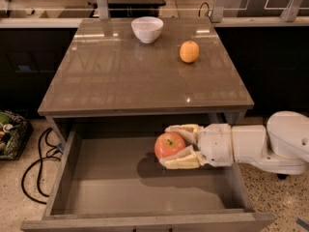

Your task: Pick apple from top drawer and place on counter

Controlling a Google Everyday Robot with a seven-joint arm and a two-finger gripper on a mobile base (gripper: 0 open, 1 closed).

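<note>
The apple (169, 145) is red-orange with a dark stem dimple. It sits between the cream fingers of my gripper (175, 146), which is shut on it and holds it above the floor of the open top drawer (96, 178), on the drawer's right side, just below the counter's front edge. Its shadow lies on the drawer bottom beneath it. My white arm (260, 144) reaches in from the right. The glossy grey-brown counter (125, 76) lies above and behind.
A white bowl (147, 29) stands at the counter's back middle. A uniformly orange round fruit (189, 51) sits at the back right. Black cables (41, 153) and a basket (12, 134) lie on the floor to the left.
</note>
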